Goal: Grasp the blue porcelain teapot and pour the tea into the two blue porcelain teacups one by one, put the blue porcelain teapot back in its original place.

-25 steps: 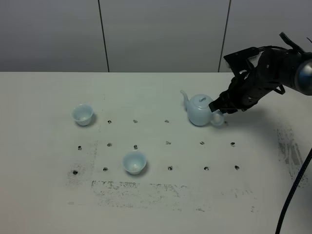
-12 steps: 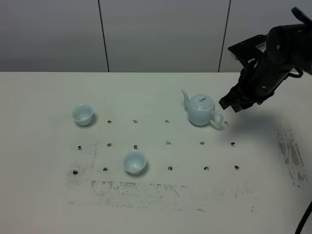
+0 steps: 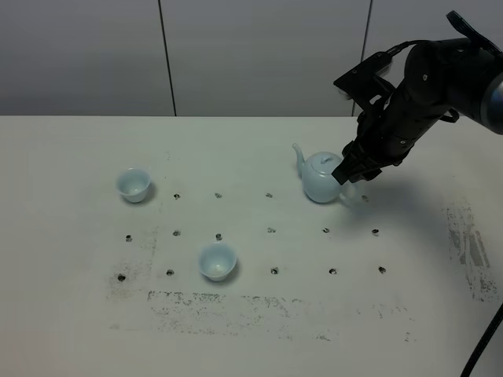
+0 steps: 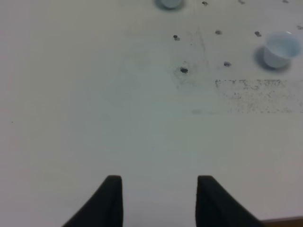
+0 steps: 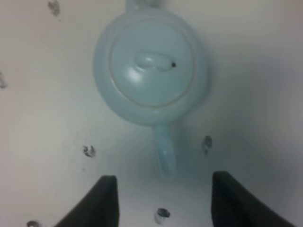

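Returned to the blue porcelain teapot (image 3: 321,177), the right pincer (image 3: 350,174) gapes wide over its handle (image 5: 165,153).

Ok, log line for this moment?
teapot: upright on table | right gripper: open, above its handle | teacups: upright | left gripper: open, empty

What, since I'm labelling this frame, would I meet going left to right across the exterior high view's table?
far teacup → near teacup → blue porcelain teapot
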